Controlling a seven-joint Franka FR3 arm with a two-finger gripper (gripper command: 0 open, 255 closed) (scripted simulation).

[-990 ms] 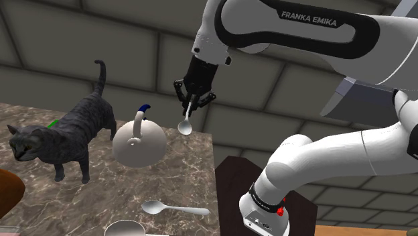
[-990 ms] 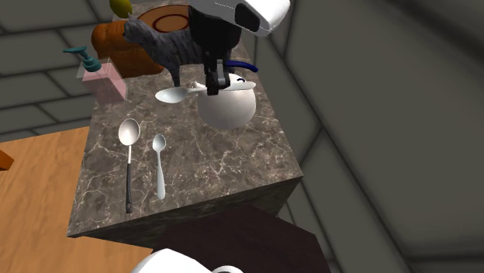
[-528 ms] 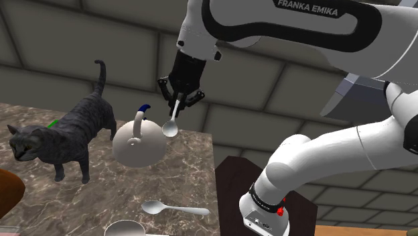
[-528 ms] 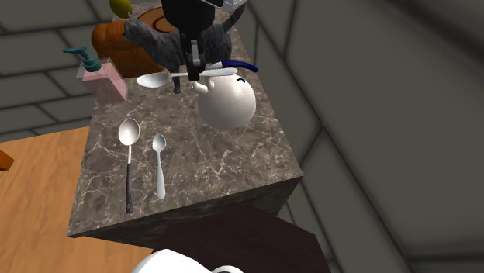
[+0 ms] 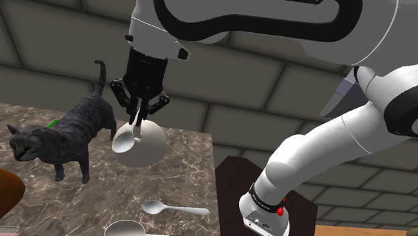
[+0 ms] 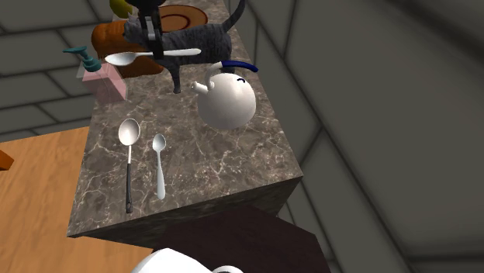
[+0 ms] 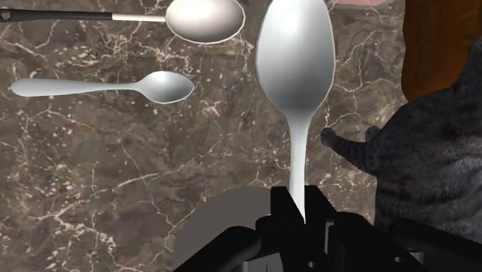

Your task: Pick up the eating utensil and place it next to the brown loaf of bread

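Marble countertop (image 6: 202, 167) | spoon (image 7: 295, 62) is being held aloft, handle clamped between gripper (image 7: 300, 207) fingers, long axis running straight out | bowl end is being aimed near brown bread loaf (image 6: 108, 39), beside grey cat (image 5: 67, 134)

Even, moderately bright light, with soft sheen on the gripped spoon (image 7: 295, 62).
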